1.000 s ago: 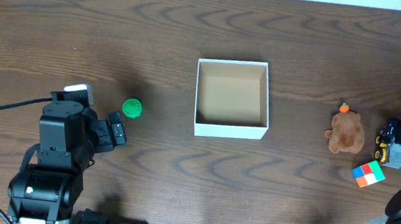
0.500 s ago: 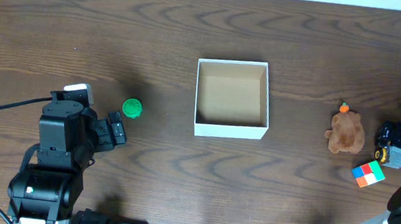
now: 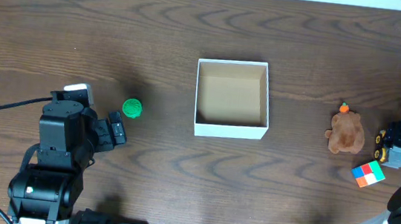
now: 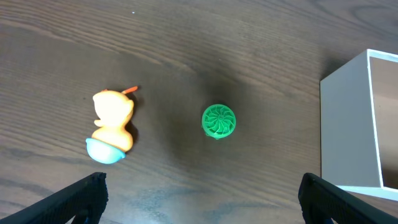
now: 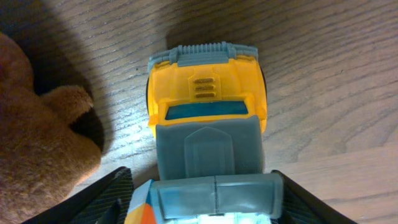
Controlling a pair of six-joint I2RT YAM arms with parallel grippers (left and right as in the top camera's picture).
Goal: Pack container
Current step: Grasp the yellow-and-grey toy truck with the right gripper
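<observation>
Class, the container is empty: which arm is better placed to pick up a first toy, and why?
Right. The right gripper hangs open directly over the yellow truck, fingers either side of it. The left gripper, also open, sits back from the green ball.

We are seeing the orange duck (image 4: 112, 124) only from the left wrist; overhead it is lying hidden beneath the left arm (image 3: 59, 146). The left claw (image 4: 202, 202) is showing just the dark tips of its fingers (image 4: 78, 196), the bottom edge cutting off the rest. The right edge there is cropping the container (image 4: 351, 118). From the right wrist, the left edge is cutting the brown plush (image 5: 37, 130), and the bottom edge is cropping the yellow truck (image 5: 208, 124) and leaving only a corner of the coloured cube (image 5: 138, 210). The right claw (image 5: 202, 199) is flanking the truck, but we are failing to tell whether its fingers (image 5: 102, 196) are touching it. Overhead, that claw is running off the right edge and covering part of the truck.
</observation>
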